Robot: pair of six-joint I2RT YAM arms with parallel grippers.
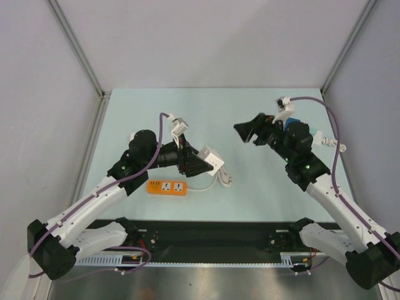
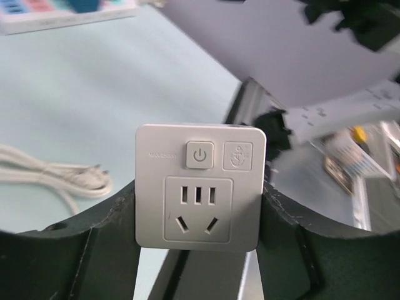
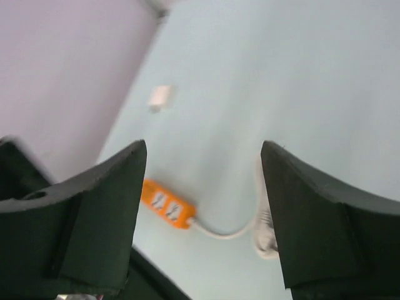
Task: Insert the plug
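Gripping a white square socket block by its two side edges, the left gripper has its jaws clamped on it. The face with the power button and socket holes is turned toward the wrist camera. From above, gripper and block hang over the middle of the pale table, just past the orange power strip. That strip lies flat near the front edge, and its white cable runs right into a loose bundle. The right gripper is lifted off the table on the right side, jaws wide apart with nothing between them. Its wrist view looks down between the fingers at the orange strip and the cable. The blue plug sits at the far right, behind the right arm's wrist and partly hidden by it, well apart from both grippers. It lies partway along a white power strip (blurred in the left wrist view, where blue, pink and teal patches show on it). I cannot tell whether the plug is pushed in or only resting there.
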